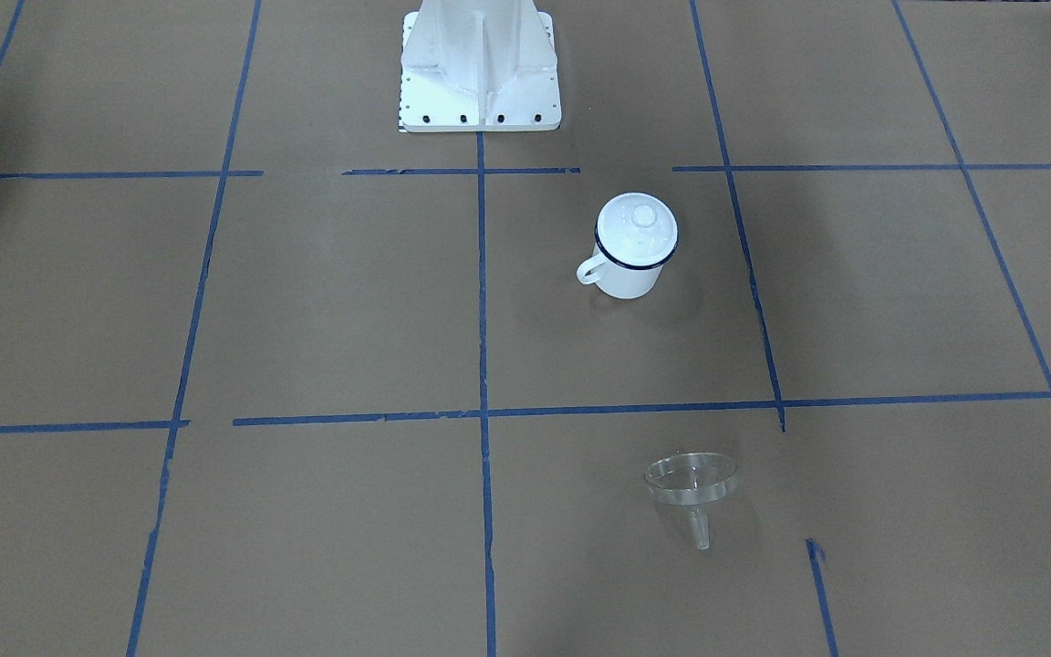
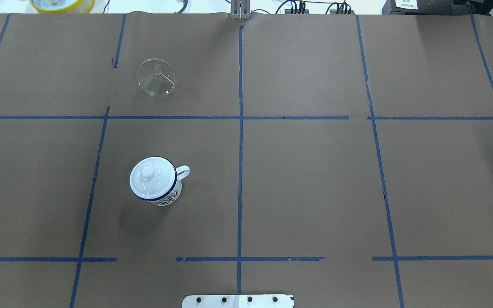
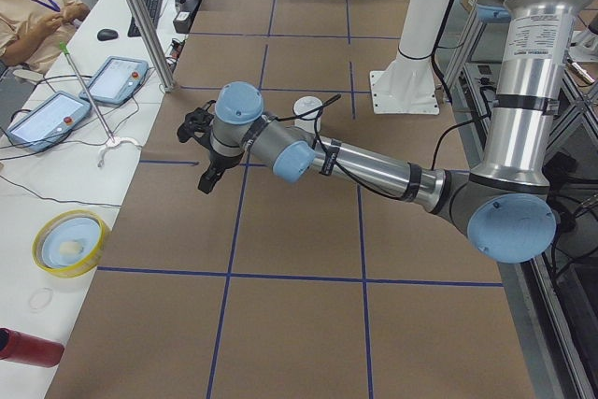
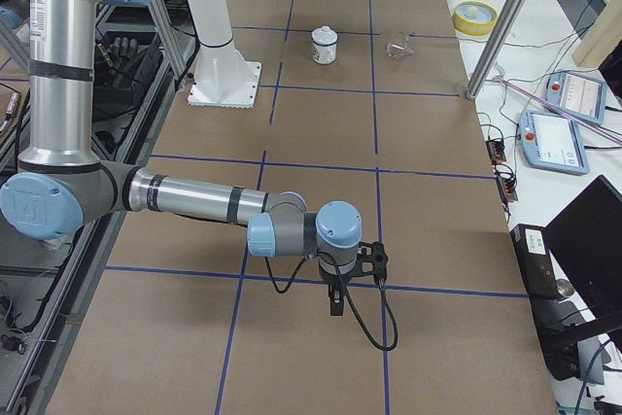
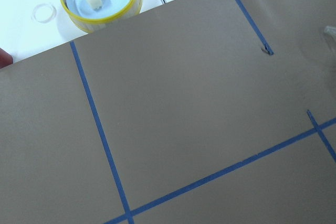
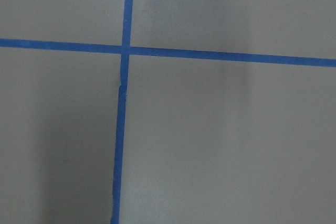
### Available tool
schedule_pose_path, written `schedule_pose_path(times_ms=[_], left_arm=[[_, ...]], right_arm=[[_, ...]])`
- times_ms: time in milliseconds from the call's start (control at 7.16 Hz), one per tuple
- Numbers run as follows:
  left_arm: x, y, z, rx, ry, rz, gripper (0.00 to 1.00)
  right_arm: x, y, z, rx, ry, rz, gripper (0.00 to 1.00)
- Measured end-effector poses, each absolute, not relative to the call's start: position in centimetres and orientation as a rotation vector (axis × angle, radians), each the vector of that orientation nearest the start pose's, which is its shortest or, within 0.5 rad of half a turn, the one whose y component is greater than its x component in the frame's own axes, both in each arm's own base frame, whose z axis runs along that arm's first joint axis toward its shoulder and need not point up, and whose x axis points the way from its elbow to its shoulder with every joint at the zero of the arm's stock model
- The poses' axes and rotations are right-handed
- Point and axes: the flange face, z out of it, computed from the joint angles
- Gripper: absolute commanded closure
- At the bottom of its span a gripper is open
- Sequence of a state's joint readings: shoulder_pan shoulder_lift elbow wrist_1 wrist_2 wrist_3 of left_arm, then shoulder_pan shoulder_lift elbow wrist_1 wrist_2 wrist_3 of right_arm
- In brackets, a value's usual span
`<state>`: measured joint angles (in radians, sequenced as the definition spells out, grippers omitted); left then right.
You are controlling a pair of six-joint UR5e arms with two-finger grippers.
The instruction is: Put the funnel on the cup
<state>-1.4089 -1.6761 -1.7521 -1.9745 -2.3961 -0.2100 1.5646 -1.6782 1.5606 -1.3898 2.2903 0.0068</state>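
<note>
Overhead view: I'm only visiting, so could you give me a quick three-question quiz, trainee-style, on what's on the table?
1. True or false: the funnel already sits on the cup.
2. What covers the cup's mouth? A. a white knobbed lid B. a spoon C. nothing
3. Which is nearer the robot's base, the funnel or the cup?
Key: 1 false; 2 A; 3 the cup.

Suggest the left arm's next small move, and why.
Probably bring the left gripper over the cup and lift off its lid: the lid covers the mouth, so the funnel, lying apart on the table, cannot seat yet. Both sit on the robot's left half.
</note>
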Motion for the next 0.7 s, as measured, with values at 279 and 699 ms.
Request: schedule_pose_path(times_ms=[279, 699], left_arm=[[15.7, -53.7, 40.6, 0.357, 0.977, 0.121, 0.0], [28.2, -47.6, 30.4, 0.191, 1.009, -0.048, 0.0]], right_arm=[[6.5, -44.9, 70.0, 0.056, -0.72, -0.022, 0.0], [6.5, -44.9, 69.9, 0.057, -0.72, -0.023, 0.0]])
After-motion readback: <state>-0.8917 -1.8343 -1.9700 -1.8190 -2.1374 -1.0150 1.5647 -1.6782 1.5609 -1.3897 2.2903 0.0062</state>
